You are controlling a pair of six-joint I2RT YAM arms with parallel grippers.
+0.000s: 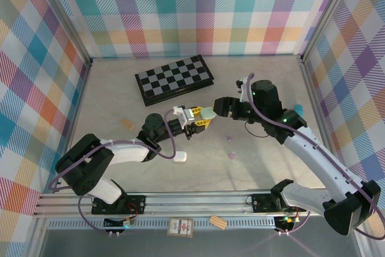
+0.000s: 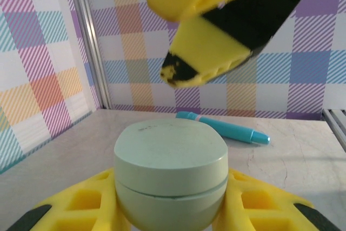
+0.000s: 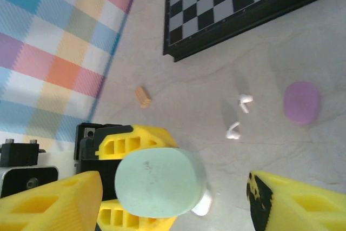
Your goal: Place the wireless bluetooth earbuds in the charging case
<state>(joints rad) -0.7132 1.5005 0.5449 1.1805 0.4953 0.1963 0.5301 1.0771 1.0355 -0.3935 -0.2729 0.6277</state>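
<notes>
Marble tabletop [image 1: 257, 63]: left pincer [image 1: 200, 120] clamps mint case [image 2: 170, 160], base hidden; right pincer [image 1: 221, 108] spread wide.

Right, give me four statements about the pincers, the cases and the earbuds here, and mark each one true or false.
1. The left pincer is shut on the mint-green case. True.
2. The mint-green case stands open. False: its lid is closed.
3. The right pincer grips the teal pen. False: it is open, with a finger on either side of the mint-green case; the teal pen lies on the table.
4. Two white earbuds lie loose on the table near the purple case. True.
</notes>
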